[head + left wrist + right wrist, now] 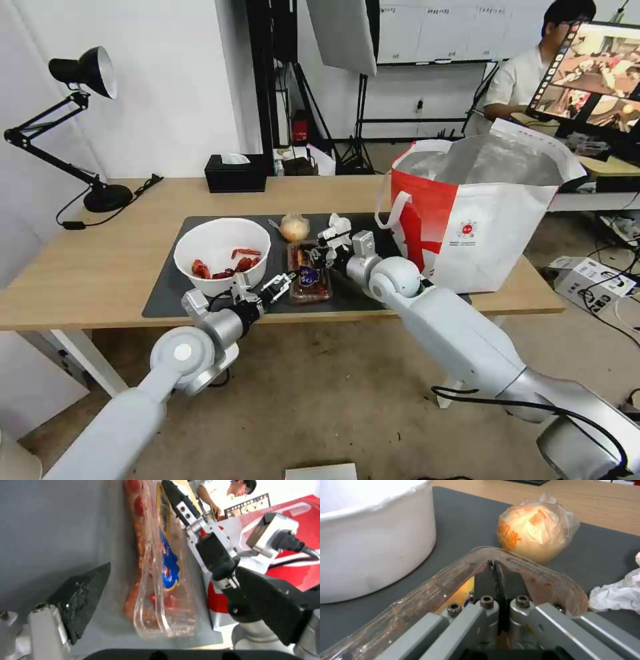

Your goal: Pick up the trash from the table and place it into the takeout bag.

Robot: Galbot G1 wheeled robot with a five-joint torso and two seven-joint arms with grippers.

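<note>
Head view: the clear plastic tray (309, 273) is seen lying on the dark mat (167, 293) of the table (87, 267), just right of the white bowl (222, 253) and near the front edge. The right gripper (325, 253) is at the tray's far right corner; the left gripper (263, 287), fingers spread wide and empty, is held just left of the tray's near end. The takeout bag (480, 220) stands open to the right. The wrapped orange lump (294, 227) and crumpled tissue (339, 227) lie just beyond the tray. A lamp (87, 73) and a black tissue box (235, 173) sit far off on the left.

Left wrist view: the tray (160, 580) is seen between one black fingertip (83, 597) and the right gripper (173, 495), whose jaws close on the tray's thin wall.

Right wrist view: the fingers (495, 580) are pressed together, pinching the tray rim (520, 562). The bowl (376, 545) is close on the left; lump (533, 535) and tissue (616, 592) just ahead.

Risks, judged: a pinch on one flimsy corner is likely to flex or slip, tipping the tray and spilling tomatoes. On the lift, the tissue could be brushed. The bag's near wall and strap (393, 207) would have to be cleared, or the tray may catch
</note>
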